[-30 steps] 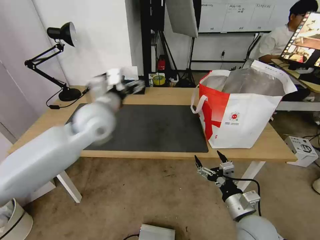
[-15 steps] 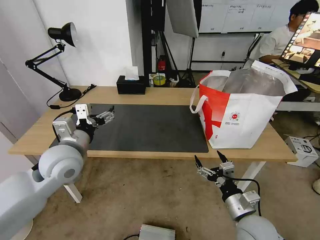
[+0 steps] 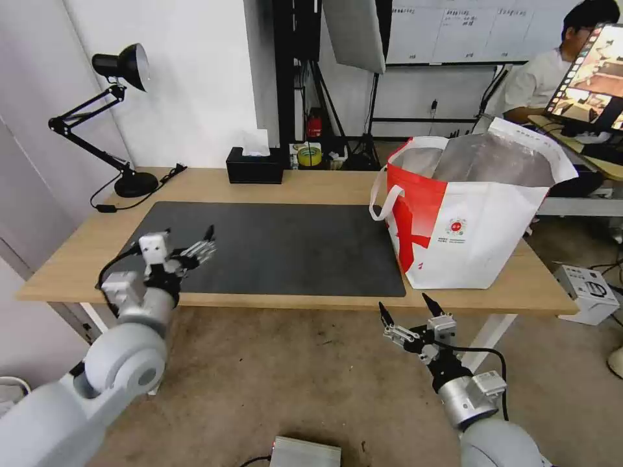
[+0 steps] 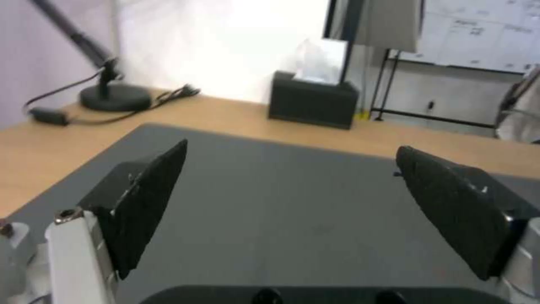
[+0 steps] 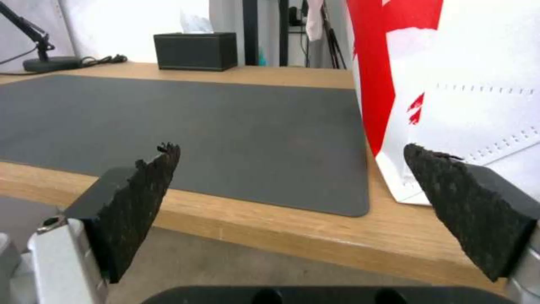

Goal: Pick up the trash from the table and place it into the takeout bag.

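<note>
- the left end effector [image 3: 188, 245] is hovering over the near-left corner of the dark grey mat [image 3: 292, 246], its two black fingers spread wide with nothing between them and pointing toward the far side of the table [image 3: 324, 185].
- the right end effector [image 3: 407, 312] is hovering just above table height in front of the table's front edge, before the left part of the takeout bag [image 3: 467, 220], its fingers likewise splayed apart and holding nothing.
- the takeout bag is standing upright on the right end of the table, mouth gaping upward to show silver foil lining, its red-and-white side and small round logo facing the robot; its near-left corner is sitting at the mat's right edge.
- the table is running long from left to right across the head view, and the mat is lying along the same axis.
- the left wrist view is looking between the open fingers [image 4: 147, 198] across bare mat [image 4: 292, 211] to a black tissue box [image 4: 313, 100] at the back and the round base of a desk lamp [image 4: 115, 96] with its cord.
- the right wrist view is looking from just above table height across the wooden front edge [image 5: 315, 245], catching the bag's lower wall [image 5: 450, 84] close up, with its red panel and perforated seam.
- the head view alone is taking in the lamp's full jointed arm [image 3: 97, 123] at the far-left corner.
</note>
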